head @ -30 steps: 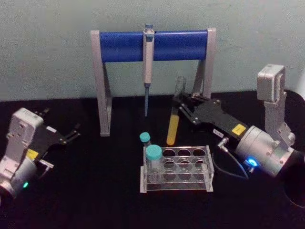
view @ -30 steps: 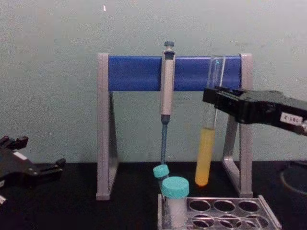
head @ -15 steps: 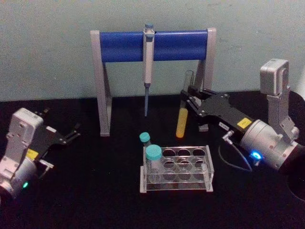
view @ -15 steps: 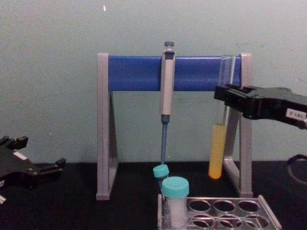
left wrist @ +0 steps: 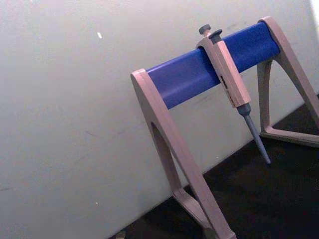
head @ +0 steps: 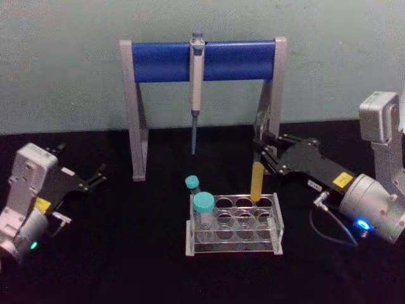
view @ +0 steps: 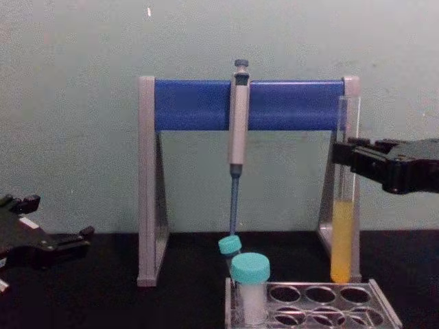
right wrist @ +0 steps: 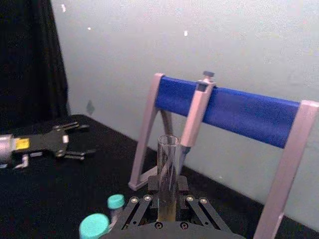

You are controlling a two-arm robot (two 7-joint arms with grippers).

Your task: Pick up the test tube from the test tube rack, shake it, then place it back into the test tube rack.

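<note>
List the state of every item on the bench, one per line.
Rack: standing flat.
Test tube: uncapped, upright, part-filled with yellow liquid, tip at the rack's back row.
Right end effector: shut on the test tube.
Left end effector: open, idle at the left.
Two vials: capped, upright at the rack's left end.
Pipette: hanging on its stand.

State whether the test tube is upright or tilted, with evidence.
Upright: in the chest view the test tube hangs vertical in the right gripper, liquid at its bottom.
</note>
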